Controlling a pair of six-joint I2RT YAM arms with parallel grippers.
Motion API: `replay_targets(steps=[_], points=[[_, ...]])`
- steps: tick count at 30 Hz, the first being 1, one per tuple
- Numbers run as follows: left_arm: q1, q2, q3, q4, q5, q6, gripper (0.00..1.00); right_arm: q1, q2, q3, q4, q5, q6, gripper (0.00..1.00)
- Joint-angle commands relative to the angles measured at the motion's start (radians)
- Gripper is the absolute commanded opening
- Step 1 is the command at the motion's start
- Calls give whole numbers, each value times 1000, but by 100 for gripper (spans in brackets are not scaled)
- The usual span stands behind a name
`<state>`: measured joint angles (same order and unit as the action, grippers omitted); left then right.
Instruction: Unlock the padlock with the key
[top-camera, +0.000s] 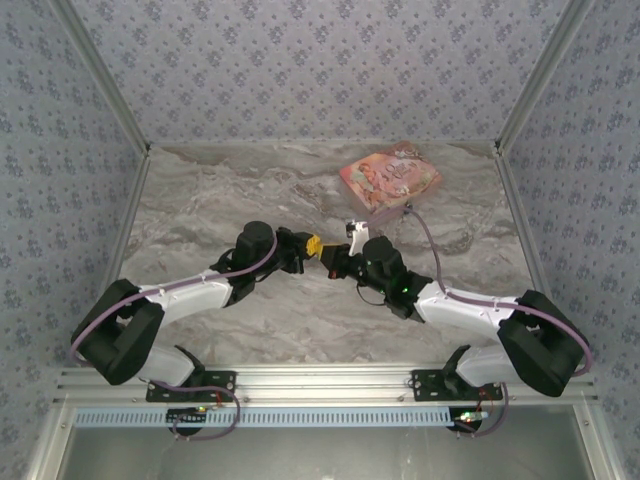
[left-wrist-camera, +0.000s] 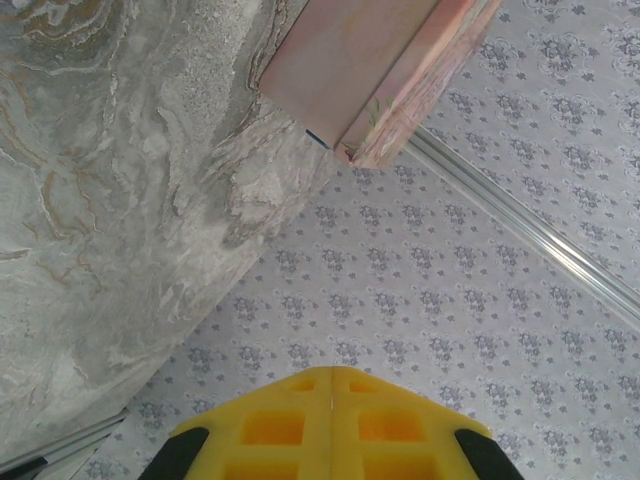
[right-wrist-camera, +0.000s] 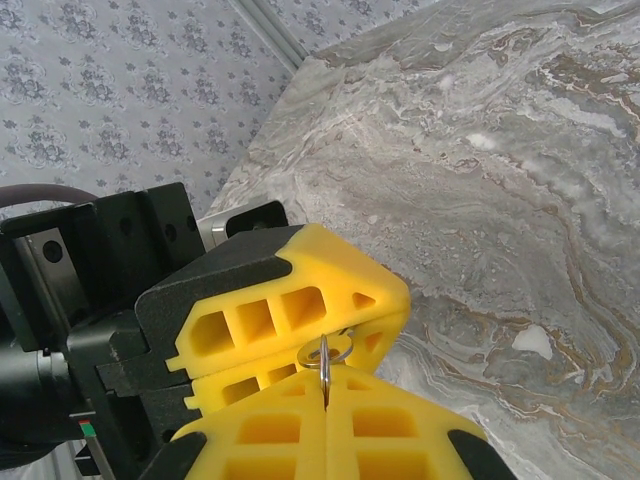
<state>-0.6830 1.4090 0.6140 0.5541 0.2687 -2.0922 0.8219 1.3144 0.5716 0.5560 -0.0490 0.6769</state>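
Right gripper (right-wrist-camera: 325, 425): yellow pads pressed flat together, nipping a thin silvery metal piece (right-wrist-camera: 325, 383) seen edge-on in the seam. A small silvery ring (right-wrist-camera: 338, 349) sits at the top of that piece, right at the tips of the other tool.

Left gripper (left-wrist-camera: 330, 415): pads also pressed together, with only a hairline seam between them. Cannot tell whether anything is pinched inside. In the right wrist view its tips touch the ring, nose to nose with the right pads.

Padlock: no teal body can be made out. Cannot tell whether the ring and the metal piece belong to the lock or the key. All the metal sits at that fingertip junction, held above the marble table (top-camera: 230, 210) roughly mid-field.

Pink box (top-camera: 390, 178) lies flat at the back of the table, a little right of centre, well apart from the grippers. Its lid is illustrated, and any lettering is too small to read. No legible brand or label on the arms or pads.
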Motion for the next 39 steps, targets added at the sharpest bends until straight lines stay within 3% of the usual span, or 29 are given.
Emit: replay_targets(steps=[1, 4, 7, 17, 21, 24, 28, 33, 39], points=[[-6, -3, 16, 9, 6, -108, 0, -14, -26, -15, 26, 11, 23, 0], [-1, -5, 28, -13, -5, -45, 0, -21, -33, -22, 28, 0, 27, 0], [22, -7, 58, -27, -12, 88, 0, -29, -46, -27, 26, -12, 25, 10], [68, -68, 253, -204, -62, 779, 0, -63, -171, -68, -34, -41, -8, 46], [36, -122, 311, -243, -100, 1114, 0, -102, -256, -113, -37, -67, 4, 61], [5, -149, 333, -217, -95, 1278, 0, -142, -326, -145, -17, -99, 21, 71], [-15, -154, 344, -134, -37, 1351, 0, -199, -380, -190, 99, -174, 72, 80], [-24, -143, 316, 29, 19, 1315, 0, -224, -386, -212, 339, -305, 151, 88], [-47, -120, 314, 130, 54, 1256, 0, -214, -383, -167, 397, -343, 170, 88]])
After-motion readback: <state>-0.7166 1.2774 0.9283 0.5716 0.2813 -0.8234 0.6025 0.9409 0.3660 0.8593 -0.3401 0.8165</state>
